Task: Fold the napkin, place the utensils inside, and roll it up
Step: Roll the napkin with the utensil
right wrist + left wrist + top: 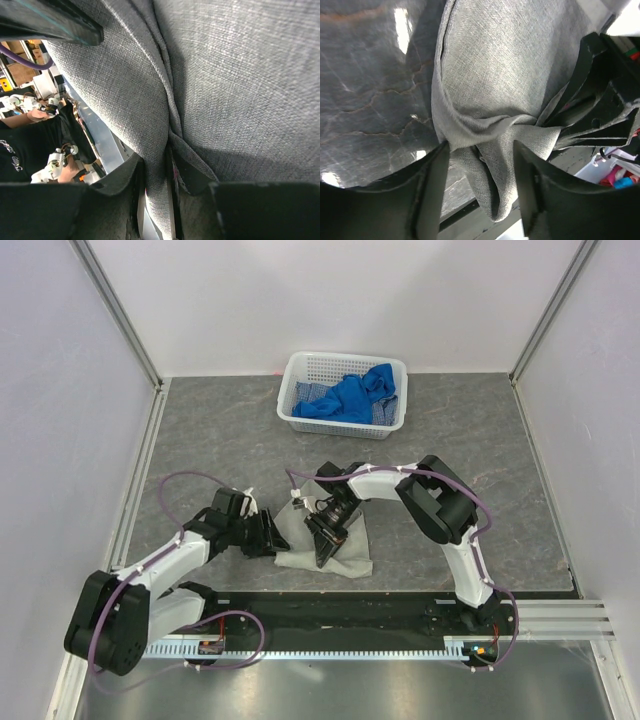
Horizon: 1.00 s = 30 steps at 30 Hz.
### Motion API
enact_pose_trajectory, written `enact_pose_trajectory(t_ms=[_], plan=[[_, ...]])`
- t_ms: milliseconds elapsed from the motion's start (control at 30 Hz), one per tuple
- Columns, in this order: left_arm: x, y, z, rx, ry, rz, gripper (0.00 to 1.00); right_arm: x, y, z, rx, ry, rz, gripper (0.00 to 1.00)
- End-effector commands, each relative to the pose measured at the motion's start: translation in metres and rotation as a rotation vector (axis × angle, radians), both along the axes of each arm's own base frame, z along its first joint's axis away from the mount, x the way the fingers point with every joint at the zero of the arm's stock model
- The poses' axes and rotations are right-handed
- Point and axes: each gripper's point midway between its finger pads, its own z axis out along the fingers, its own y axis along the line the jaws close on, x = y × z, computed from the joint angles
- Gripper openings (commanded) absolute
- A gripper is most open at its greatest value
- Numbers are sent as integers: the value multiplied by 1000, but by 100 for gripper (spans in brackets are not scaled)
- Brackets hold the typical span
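The napkin (350, 555) is a plain pale grey cloth with a fine weave, crumpled and half lifted off the table (220, 440). It sits at the near middle, between my two grippers. Its right part lies flat in a rough folded sheet. Its left part is spread out, with its near edge folded over.

My right gripper (325, 540) points down over the middle of the napkin, and its fingers pinch a narrow ridge of cloth. In the right wrist view that ridge runs straight down between them, with taut grey fabric filling most of the view above.

My left gripper (270, 537) is at the napkin's left edge. Its fingers (432, 190) stand spread, with a loose hanging fold between them. The cloth brushes the tips but is not squeezed flat.

The napkin's near edge lies just beside the black rail (330, 608) that carries my bases. Bare grey table stretches to the left, to the right and behind. The white basket (340, 426) of blue cloths (350, 398) stands well apart at the far edge. Pale walls close in both sides.
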Motion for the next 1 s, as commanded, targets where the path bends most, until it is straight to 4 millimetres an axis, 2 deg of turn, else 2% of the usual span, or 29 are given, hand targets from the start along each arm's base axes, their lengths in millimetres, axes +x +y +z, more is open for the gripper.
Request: enact_pose_trajectory(t_ms=[0, 133, 267, 400, 667, 967], plan=[[-12, -7, -1, -50, 43, 8, 55, 13, 5, -9, -7, -37, -3, 28], [-8, 1, 2, -10, 7, 49, 60, 17, 6, -11, -16, -49, -9, 29], [0, 9, 17, 18, -59, 95, 63, 18, 4, -12, -25, -62, -11, 29], [-2, 14, 17, 29, -59, 131, 64, 20, 3, -12, -23, -66, -13, 29], [-12, 14, 1, 62, 16, 125, 60, 21, 3, -13, -25, -71, -18, 29], [-10, 16, 0, 75, 11, 132, 50, 25, 5, -12, -16, -78, -30, 30]])
